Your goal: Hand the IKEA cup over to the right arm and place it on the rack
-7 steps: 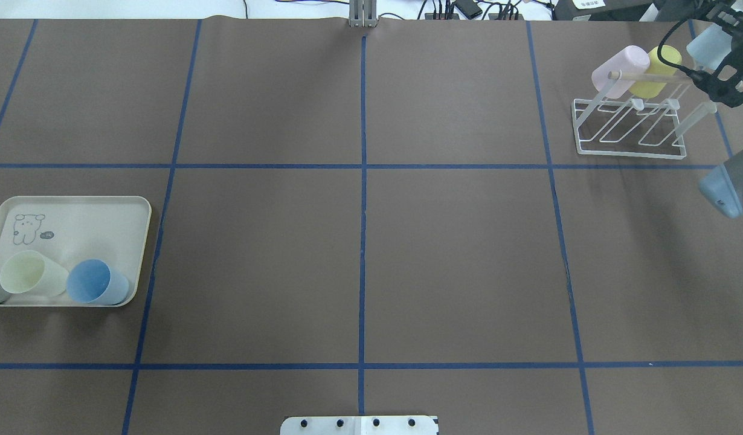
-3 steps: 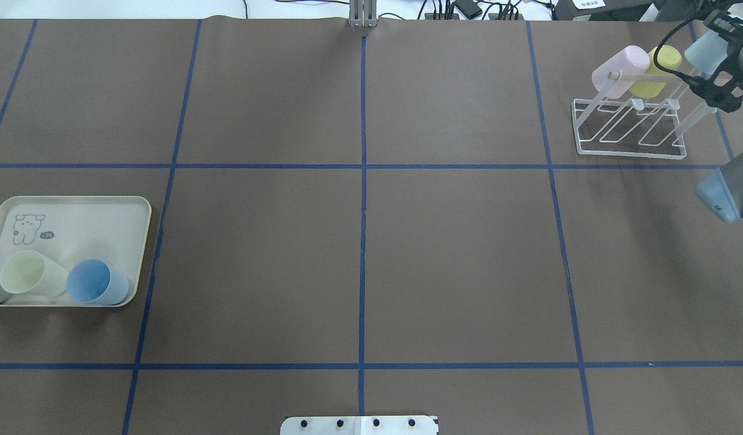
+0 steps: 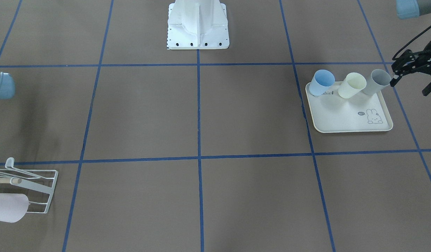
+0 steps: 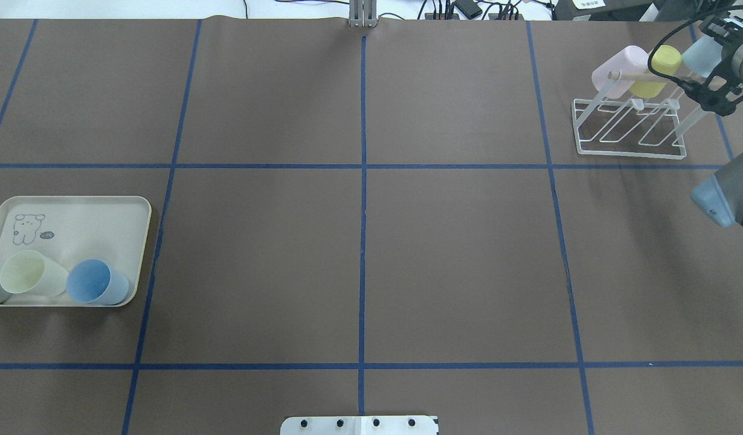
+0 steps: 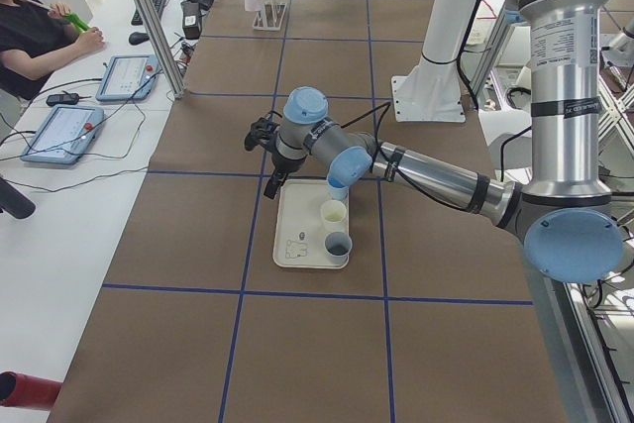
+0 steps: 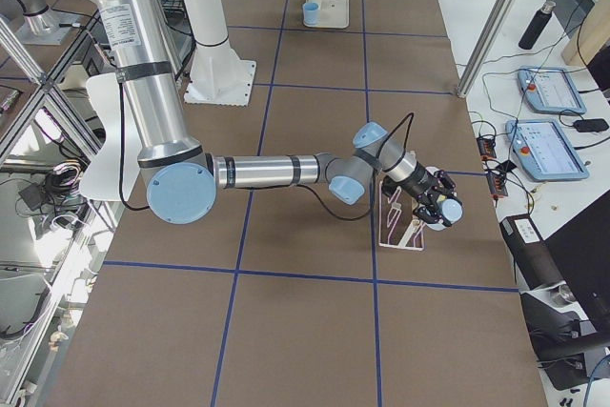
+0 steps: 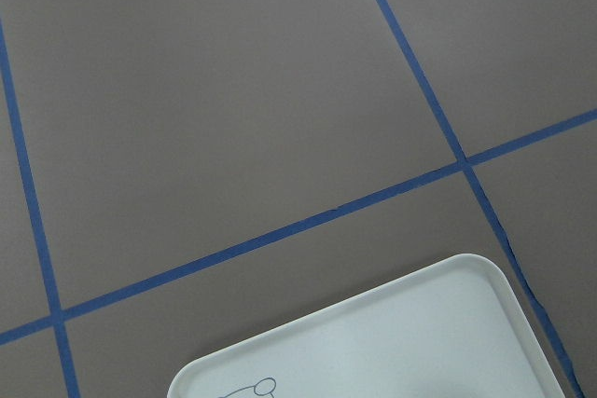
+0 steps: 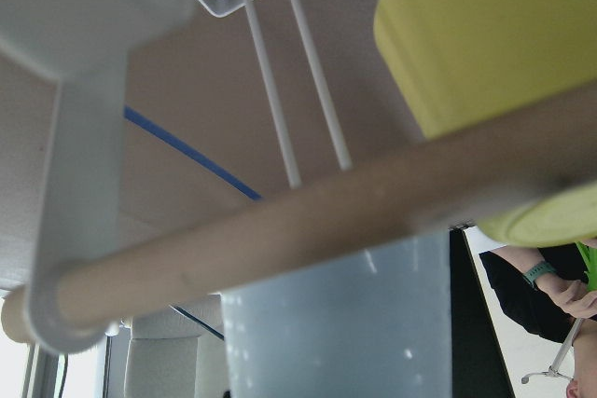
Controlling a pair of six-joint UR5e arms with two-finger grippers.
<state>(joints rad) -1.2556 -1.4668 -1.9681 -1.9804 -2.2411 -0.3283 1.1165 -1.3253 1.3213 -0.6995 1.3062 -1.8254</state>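
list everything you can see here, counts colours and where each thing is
brown table cover: 1, brown with blue tape grid, whole table
cream rabbit-print tray: 1, cream, robot's left side
blue plastic cup: 1, blue, on tray
pale yellow-green plastic cup: 1, pale yellow-green, on tray, middle
grey plastic cup: 1, grey, on tray, nearest left gripper
white wire rack with wooden dowel: 1, white, far right
pink plastic cup: 1, pink, on rack
yellow plastic cup: 1, yellow, on rack beside pink
light-blue plastic cup: 1, light blue, at rack
white robot pedestal: 1, white, robot-side edge
seated person: 1, dark top, side bench
left gripper: 1, black, open, beside tray
right gripper: 1, black, holding light-blue cup
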